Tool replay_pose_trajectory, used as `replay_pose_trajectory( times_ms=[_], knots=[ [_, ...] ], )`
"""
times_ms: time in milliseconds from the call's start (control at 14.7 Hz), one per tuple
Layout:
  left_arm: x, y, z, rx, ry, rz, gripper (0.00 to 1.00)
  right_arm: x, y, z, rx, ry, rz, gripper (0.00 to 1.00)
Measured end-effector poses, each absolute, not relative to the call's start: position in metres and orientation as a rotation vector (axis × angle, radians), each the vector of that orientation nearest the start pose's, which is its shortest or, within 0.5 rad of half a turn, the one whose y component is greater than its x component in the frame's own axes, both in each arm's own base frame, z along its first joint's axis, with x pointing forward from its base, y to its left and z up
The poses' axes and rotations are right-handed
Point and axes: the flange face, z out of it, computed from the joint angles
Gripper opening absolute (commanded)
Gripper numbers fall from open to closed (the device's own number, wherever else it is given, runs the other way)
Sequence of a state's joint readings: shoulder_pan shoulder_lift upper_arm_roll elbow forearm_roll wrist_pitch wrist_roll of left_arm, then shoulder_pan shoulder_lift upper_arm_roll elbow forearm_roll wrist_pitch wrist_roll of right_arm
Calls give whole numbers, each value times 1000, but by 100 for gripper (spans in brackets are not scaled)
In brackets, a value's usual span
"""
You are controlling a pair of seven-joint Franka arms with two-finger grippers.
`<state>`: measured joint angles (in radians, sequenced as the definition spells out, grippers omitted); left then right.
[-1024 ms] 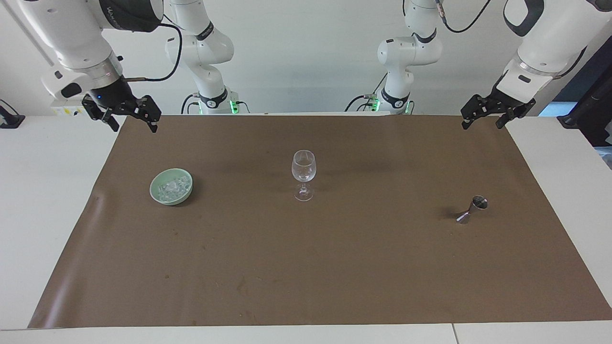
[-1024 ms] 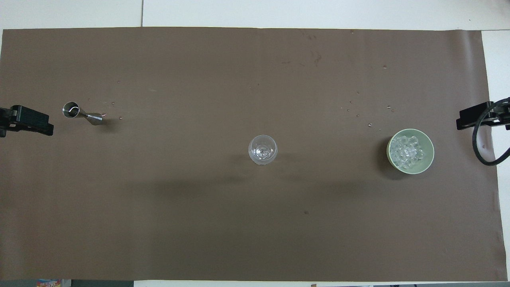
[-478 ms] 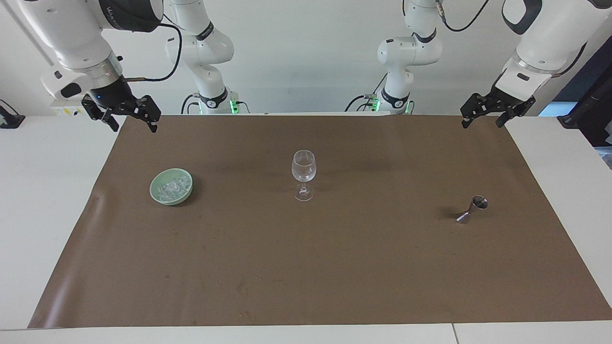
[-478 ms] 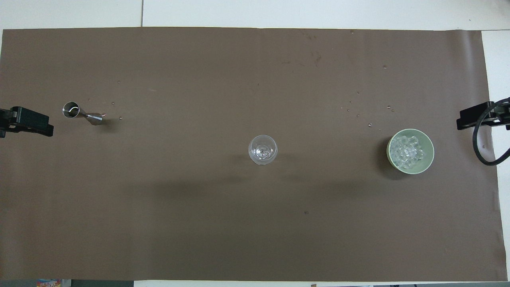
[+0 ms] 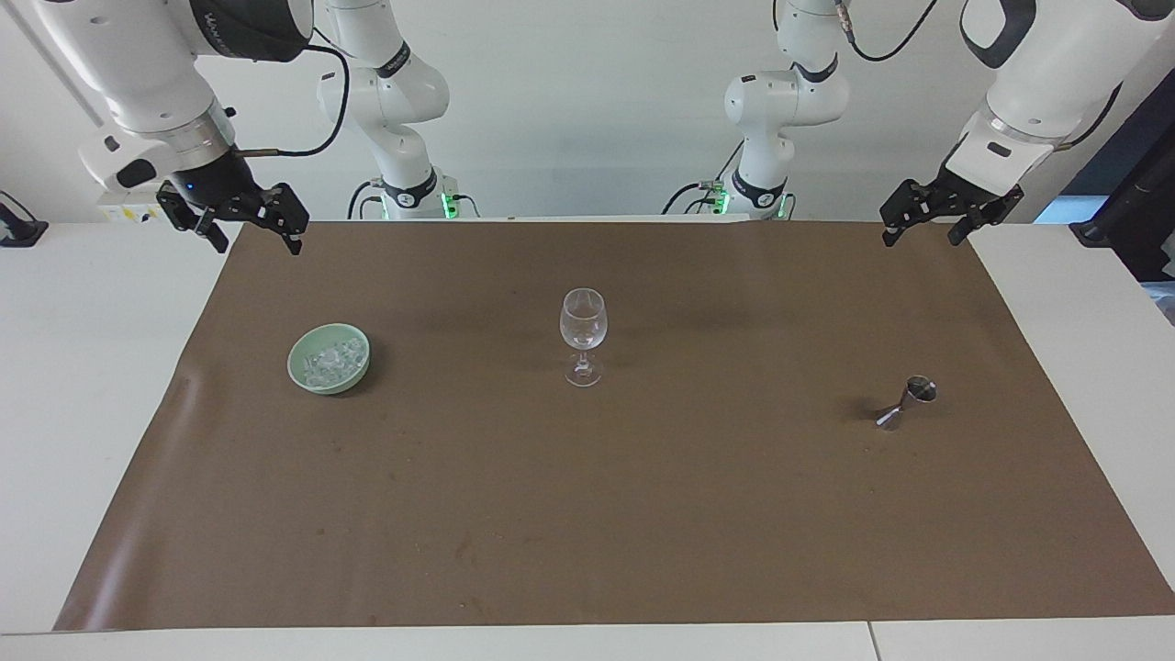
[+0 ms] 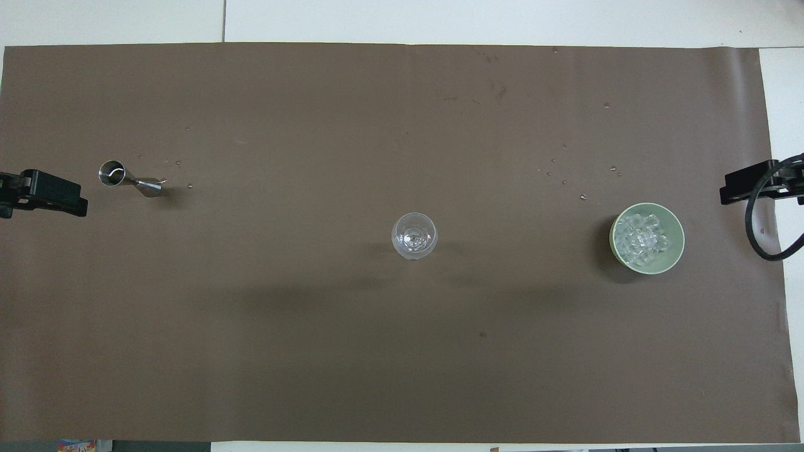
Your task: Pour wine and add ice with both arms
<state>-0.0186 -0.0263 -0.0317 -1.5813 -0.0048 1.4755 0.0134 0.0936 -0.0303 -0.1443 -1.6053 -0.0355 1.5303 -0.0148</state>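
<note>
Since both grippers hang in the air with nothing in them, it looks like the job hasn't really kicked off yet. The left gripper [image 5: 936, 216] is up over the table corner at the left arm's end, fingers spread wide and empty. The right gripper [image 5: 240, 223] is up over the corner at the right arm's end, fingers wide and empty too.

The ice [image 5: 332, 360] sits heaped in a pale green bowl [image 5: 303, 378] toward the right arm's end of the brown mat [image 5: 587, 514]. The wine glass [image 5: 583, 335] stands upright mid-table, well apart from everything. A little metal jigger [image 5: 907, 402] stands toward the left arm's end, a bit farther from the robots than the glass.

Best guess for the next move: the left arm drops to the jigger and pinches its narrow waist without knocking it over, then carries it level to the glass. The right arm waits near the bowl; picking out slippery chunks will need a careful close.

Compared with a second ago, the left gripper has crept slightly toward the table's middle, while the right one hasn't budged. Bowl, glass and jigger are right where they were.
</note>
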Motion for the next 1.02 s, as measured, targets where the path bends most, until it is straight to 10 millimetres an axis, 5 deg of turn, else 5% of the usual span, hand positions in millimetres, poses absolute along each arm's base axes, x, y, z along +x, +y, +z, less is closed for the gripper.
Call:
replay_pose_trajectory(
  times_ms=[341,1024],
  knots=[
    [550,-25,609,-3140,91,165,100,539,-33,621,-3170,59,73,100],
    [666,3,506,-3127,11,247,100,539,-33,621,-3170,60,73,100]
  ],
)
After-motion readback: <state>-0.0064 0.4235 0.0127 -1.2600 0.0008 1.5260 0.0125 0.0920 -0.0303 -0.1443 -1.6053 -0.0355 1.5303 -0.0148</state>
